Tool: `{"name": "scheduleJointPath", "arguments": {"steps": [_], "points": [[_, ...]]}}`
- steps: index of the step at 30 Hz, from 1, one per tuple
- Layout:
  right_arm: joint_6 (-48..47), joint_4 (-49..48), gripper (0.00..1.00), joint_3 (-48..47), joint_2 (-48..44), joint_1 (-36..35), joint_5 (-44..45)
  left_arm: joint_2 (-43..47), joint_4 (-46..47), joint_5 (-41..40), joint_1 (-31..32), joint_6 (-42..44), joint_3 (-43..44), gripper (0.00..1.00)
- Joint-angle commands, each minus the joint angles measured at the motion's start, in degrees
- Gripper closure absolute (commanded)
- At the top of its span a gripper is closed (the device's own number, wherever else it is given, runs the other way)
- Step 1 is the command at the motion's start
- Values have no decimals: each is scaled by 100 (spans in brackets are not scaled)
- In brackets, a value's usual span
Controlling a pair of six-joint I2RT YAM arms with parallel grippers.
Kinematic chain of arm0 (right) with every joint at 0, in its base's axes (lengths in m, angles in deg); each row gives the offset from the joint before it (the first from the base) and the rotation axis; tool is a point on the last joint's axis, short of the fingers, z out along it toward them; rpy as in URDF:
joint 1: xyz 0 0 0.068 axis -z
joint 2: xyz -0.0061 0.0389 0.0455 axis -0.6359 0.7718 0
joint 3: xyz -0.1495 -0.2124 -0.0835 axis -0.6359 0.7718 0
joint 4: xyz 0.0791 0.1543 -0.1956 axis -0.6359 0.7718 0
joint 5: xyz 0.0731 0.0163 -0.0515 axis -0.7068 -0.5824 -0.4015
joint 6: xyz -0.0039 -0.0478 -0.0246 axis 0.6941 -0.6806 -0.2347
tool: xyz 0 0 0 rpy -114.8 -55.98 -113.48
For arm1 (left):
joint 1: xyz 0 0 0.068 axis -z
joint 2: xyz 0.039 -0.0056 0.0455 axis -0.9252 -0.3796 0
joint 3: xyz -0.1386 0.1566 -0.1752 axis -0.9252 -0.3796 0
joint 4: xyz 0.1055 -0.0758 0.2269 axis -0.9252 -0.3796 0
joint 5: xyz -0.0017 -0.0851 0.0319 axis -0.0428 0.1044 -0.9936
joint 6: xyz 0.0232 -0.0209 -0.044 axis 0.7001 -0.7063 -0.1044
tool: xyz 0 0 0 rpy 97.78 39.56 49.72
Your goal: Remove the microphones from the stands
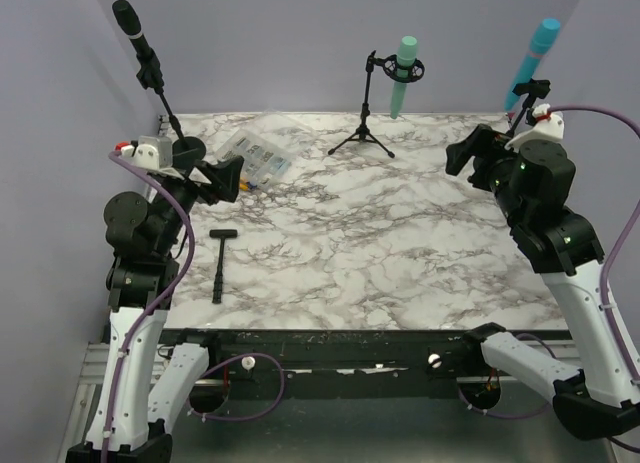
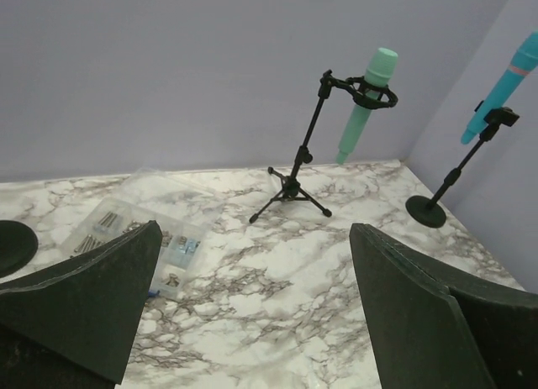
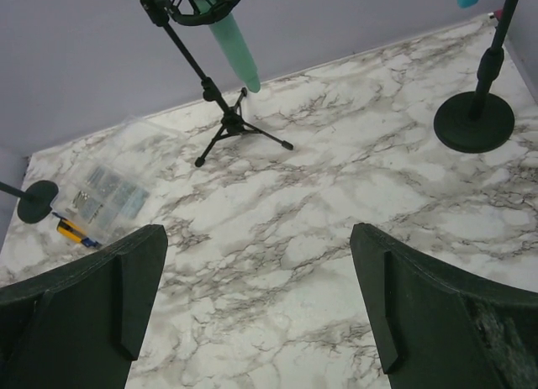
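A green microphone (image 1: 404,75) hangs tilted in a black shock mount on a tripod stand (image 1: 364,133) at the back middle. A blue microphone (image 1: 535,58) sits clipped on a round-base stand at the back right. A black microphone (image 1: 132,25) sits on a stand at the back left. My left gripper (image 1: 232,178) is open and empty above the table's left side. My right gripper (image 1: 462,158) is open and empty at the right. The left wrist view shows the green microphone (image 2: 367,103) and the blue one (image 2: 504,86) far ahead of the left gripper (image 2: 252,313). The right wrist view shows the green microphone (image 3: 234,44) far ahead of the right gripper (image 3: 256,305).
A clear plastic parts box (image 1: 255,155) lies at the back left, with small yellow and blue items beside it. A black T-shaped tool (image 1: 220,263) lies on the marble table (image 1: 380,253). The blue microphone's round base (image 3: 473,120) stands at the right. Purple walls enclose the table.
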Motion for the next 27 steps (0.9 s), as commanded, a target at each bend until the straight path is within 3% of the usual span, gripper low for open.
{"name": "scheduleJointPath", "arguments": {"steps": [1,12,19,27], "points": [[111,224,0,73,91,34,208,-271,-85,528,136,-192,299,1],[-114,-645,0,775,583,34,-759,-1704,-1398,806,863,163,2495,1],[-135,-1726,0,858,1455,34,-1008,-1409,-1037,738,880,429,1497,1],[148,-3160,0,389,3154,-45,-1324,-1309,-985,732,1107,544,1330,1]]}}
